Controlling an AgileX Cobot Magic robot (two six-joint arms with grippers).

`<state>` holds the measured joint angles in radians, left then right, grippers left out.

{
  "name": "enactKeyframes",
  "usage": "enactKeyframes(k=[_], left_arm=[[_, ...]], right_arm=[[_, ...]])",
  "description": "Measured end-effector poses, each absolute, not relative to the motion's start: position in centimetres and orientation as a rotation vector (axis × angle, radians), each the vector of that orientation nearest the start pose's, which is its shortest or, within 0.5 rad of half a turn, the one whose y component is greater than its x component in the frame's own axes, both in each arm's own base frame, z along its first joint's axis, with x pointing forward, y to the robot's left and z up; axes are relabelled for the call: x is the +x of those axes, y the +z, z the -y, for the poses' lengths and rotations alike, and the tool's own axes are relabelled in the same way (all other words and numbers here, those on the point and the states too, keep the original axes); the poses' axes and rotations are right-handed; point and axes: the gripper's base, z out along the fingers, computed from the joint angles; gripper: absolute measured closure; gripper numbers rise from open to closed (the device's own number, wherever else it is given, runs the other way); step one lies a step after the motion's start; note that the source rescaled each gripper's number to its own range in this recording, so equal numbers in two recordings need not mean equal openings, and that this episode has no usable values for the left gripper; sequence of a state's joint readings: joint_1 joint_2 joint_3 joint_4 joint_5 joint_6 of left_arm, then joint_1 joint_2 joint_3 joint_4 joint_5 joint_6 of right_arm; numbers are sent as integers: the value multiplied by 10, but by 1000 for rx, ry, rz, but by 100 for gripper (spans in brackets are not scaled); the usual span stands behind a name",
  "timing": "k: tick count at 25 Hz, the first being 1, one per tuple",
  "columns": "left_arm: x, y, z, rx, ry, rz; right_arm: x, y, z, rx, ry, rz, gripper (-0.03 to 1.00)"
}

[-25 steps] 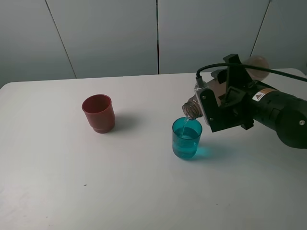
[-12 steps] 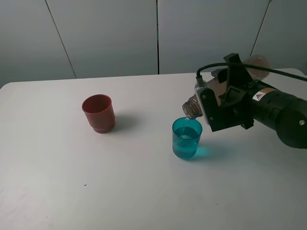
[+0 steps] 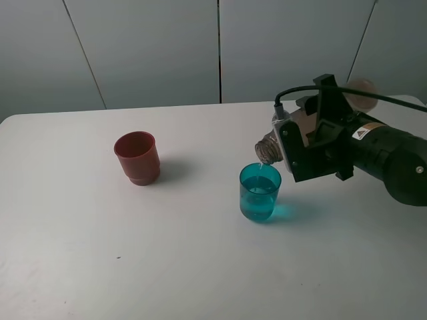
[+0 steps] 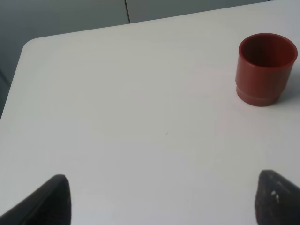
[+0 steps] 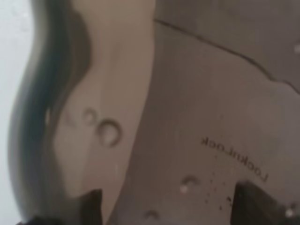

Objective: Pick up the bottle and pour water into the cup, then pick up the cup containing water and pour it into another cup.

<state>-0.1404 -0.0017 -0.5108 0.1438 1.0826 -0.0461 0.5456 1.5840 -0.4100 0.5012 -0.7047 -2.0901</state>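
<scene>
My right gripper [image 3: 313, 143] is shut on the bottle [image 3: 268, 151], a smoky grey-brown see-through one held tilted nearly flat. Its open neck points left and hangs just above the far rim of the cup [image 3: 259, 193], a translucent teal tumbler with water in it. A thin stream runs from neck to cup. In the right wrist view the bottle [image 5: 178, 117] fills the frame between the dark fingertips [image 5: 93, 206]. The other cup [image 3: 137, 157], opaque dull red, stands upright and apart at the left, also seen in the left wrist view [image 4: 266, 69]. My left gripper [image 4: 166, 199] is open above bare table.
The white table [image 3: 200, 267] runs to a grey panelled wall at the back. Its rounded far-left corner [image 4: 28, 47] shows in the left wrist view. A black cable [image 3: 300, 92] arches over the right arm.
The bottle's neck has lifted and shifted very slightly to the right. The cups and the left gripper have stayed put.
</scene>
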Motion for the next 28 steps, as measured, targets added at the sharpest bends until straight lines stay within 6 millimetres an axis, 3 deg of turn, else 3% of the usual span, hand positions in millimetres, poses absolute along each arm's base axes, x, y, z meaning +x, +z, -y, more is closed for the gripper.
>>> enactKeyframes(k=[6, 10, 14, 20, 24, 28], left_arm=[[-6, 279, -13, 87, 56, -2044], [-6, 279, -13, 87, 56, -2044], [-6, 279, -13, 87, 56, -2044], [-6, 279, -13, 87, 56, -2044], [-6, 279, -13, 87, 56, -2044], [-6, 279, -13, 87, 56, -2044]], right_arm=[[237, 155, -112, -1842, -920, -1245, 95], [241, 173, -122, -1730, -726, -1373, 95], [257, 197, -120, -1485, -538, -1547, 95], [289, 220, -91, -1014, -326, -1785, 95], [304, 225, -76, -625, -171, -1812, 95], [316, 220, -75, -399, -53, -1736, 95]])
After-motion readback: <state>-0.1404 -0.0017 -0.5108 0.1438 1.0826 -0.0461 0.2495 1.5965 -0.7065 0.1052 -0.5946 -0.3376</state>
